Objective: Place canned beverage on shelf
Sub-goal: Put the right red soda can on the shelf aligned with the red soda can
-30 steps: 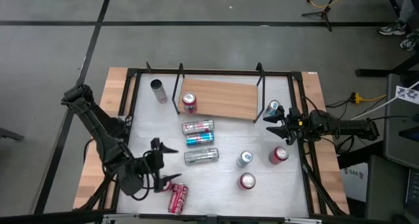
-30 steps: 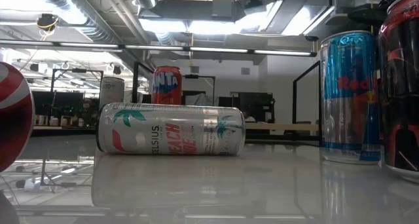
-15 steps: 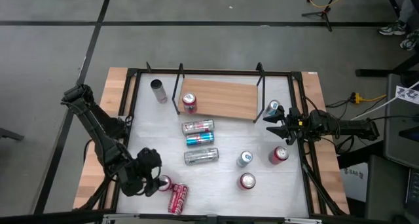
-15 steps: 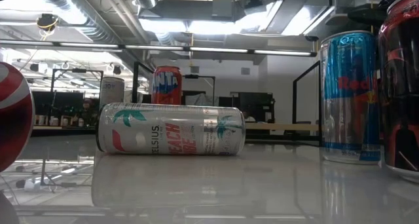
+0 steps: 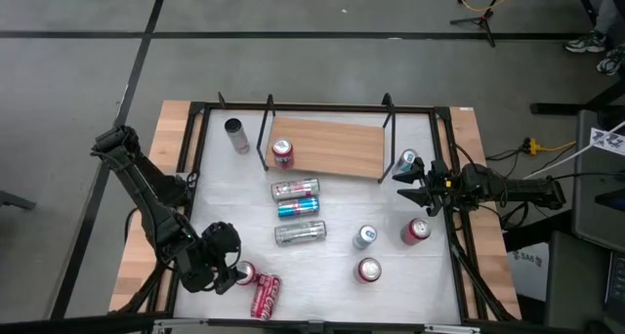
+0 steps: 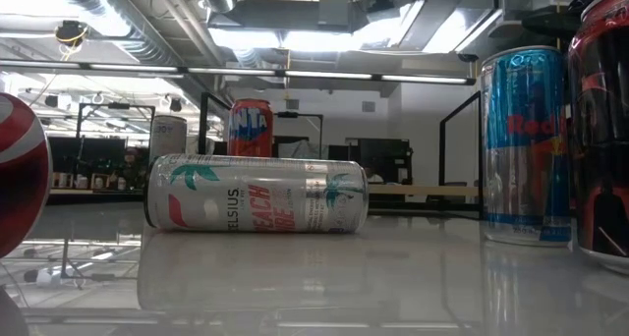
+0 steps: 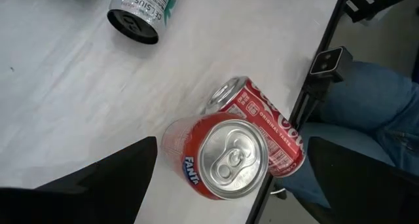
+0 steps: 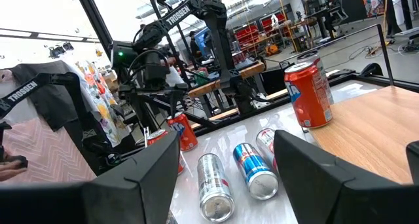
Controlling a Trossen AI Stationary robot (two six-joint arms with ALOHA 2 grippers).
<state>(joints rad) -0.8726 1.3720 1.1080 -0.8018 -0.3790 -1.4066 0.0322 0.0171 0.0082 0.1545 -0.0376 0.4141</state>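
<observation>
Left end effector [image 7: 226, 178] hangs wide open above an upright orange Fanta can [image 7: 219, 158] touching a toppled red cola can [image 7: 268, 129]; right end effector [image 5: 410, 187], partly open, empty, waits beside the light-brown wooden shelf [image 5: 332, 146].

Bright overhead ceiling lights [image 6: 295, 36], glossy reflections on white table [image 6: 314, 277], near cans blurred

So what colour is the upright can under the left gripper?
Orange-red Fanta can, clearest in the left wrist view.

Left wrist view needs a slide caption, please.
Open left gripper poised over upright Fanta can beside a toppled Coca-Cola can.
</observation>
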